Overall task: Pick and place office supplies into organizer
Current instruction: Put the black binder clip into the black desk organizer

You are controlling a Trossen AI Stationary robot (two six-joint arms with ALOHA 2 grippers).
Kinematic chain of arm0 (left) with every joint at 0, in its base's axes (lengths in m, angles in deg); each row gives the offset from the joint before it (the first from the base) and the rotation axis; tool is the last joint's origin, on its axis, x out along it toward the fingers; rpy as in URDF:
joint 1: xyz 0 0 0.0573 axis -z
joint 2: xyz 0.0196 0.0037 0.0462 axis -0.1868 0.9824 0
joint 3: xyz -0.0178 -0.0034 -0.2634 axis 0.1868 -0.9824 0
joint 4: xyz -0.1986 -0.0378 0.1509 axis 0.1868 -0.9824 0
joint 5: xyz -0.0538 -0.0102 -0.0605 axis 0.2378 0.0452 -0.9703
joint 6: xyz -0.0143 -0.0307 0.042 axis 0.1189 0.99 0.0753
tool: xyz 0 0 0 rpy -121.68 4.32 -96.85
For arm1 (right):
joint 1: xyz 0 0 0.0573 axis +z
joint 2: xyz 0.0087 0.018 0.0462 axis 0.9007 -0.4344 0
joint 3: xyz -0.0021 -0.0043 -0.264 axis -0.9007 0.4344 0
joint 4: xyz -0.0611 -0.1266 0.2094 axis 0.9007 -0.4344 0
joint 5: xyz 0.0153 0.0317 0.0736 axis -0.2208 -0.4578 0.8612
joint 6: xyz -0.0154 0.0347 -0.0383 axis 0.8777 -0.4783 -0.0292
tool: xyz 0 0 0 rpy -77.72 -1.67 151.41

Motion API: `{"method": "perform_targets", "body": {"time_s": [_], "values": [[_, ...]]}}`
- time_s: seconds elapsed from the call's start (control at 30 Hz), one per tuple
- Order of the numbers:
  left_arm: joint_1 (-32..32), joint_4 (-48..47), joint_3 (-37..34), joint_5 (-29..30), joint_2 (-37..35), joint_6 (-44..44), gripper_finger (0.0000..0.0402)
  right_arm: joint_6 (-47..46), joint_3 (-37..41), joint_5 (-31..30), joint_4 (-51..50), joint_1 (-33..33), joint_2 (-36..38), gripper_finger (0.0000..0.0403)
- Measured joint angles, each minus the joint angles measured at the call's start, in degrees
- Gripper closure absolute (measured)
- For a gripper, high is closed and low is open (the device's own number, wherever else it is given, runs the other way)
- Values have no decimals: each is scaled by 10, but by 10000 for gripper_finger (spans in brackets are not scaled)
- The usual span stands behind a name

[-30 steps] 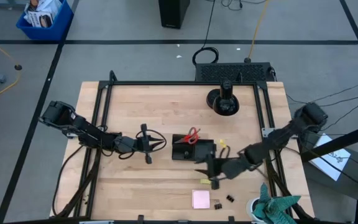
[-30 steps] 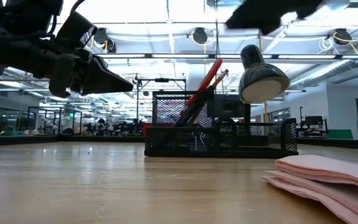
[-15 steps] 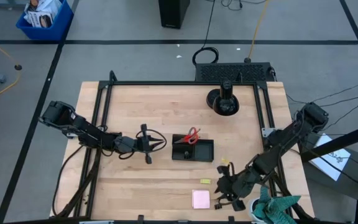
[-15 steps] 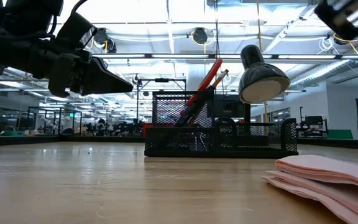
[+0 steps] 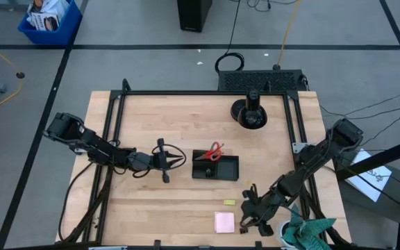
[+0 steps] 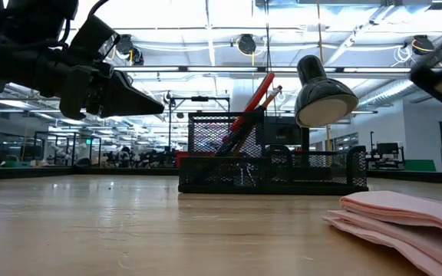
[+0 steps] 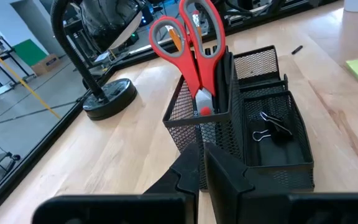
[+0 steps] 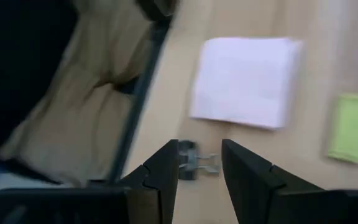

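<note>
The organizer (image 5: 215,167) sits near the middle of the table (image 5: 186,125). The red-handled scissors (image 5: 214,151) stand upright in its tall compartment, and one binder clip (image 7: 271,128) lies in its low compartment. The sticky-note pad (image 5: 224,221) lies toward the near table edge from the organizer, with the eraser (image 5: 228,203) between the two. A second binder clip (image 8: 196,162) lies on the table just beside the pad.

The right gripper (image 8: 199,163) hangs above this clip, fingers apart, one on either side, holding nothing. The left gripper (image 5: 163,161) hovers to the left of the organizer, fingers together and empty.
</note>
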Motion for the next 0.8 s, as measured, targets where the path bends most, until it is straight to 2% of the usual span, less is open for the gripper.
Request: {"method": "perform_targets", "body": {"time_s": [0.17, 0.5, 0.8], "values": [[0, 0, 0, 0, 0, 1, 371, 0, 16, 28, 71, 0, -24, 286], [0, -1, 0, 0, 0, 2, 371, -25, 17, 25, 72, 0, -68, 286], [0, -3, 0, 0, 0, 2, 371, -40, 17, 8, 77, 8, -70, 286]]}}
